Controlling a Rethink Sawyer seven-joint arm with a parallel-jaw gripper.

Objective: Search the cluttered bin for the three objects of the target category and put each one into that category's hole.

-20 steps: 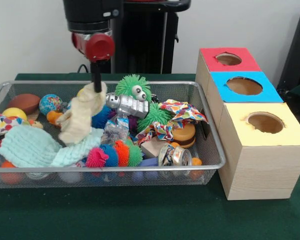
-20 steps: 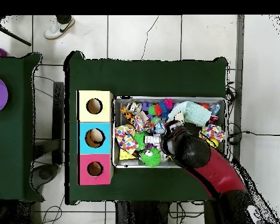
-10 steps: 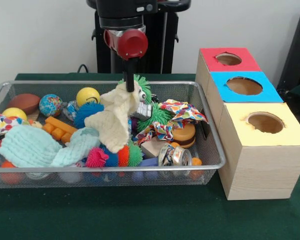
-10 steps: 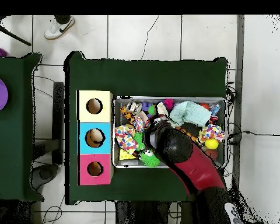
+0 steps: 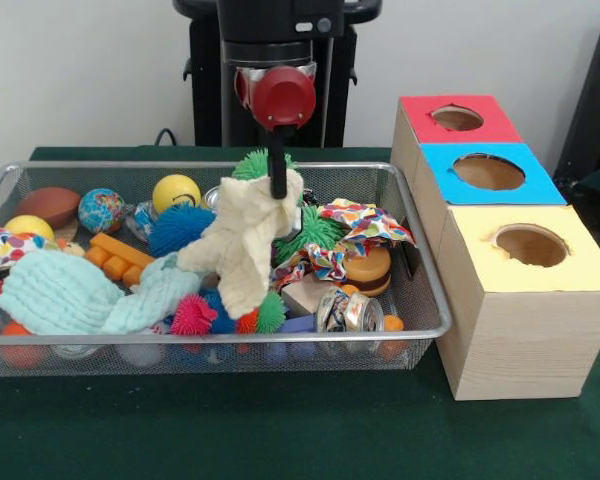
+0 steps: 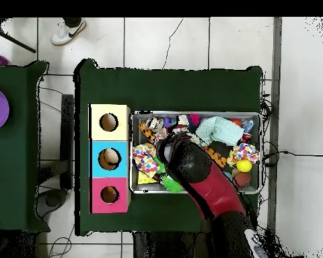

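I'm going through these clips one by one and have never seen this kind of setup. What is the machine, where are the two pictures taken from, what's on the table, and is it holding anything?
The machine is a robot arm, red and black, with a gripper at its end. One picture is taken from across the table, facing the robot; the other looks straight down from above.

On the green table stands a wire basket crammed with toys and cloths: balls, spiky rubber toys, a mint green cloth, crushed cans. Beside it is a row of three wooden boxes, each with a round hole on top: red, blue and yellow.

The gripper is shut on a cream cloth, which hangs from it over the middle of the basket, clear of the boxes. It looks as if the cloth is meant to go into one of the holes.
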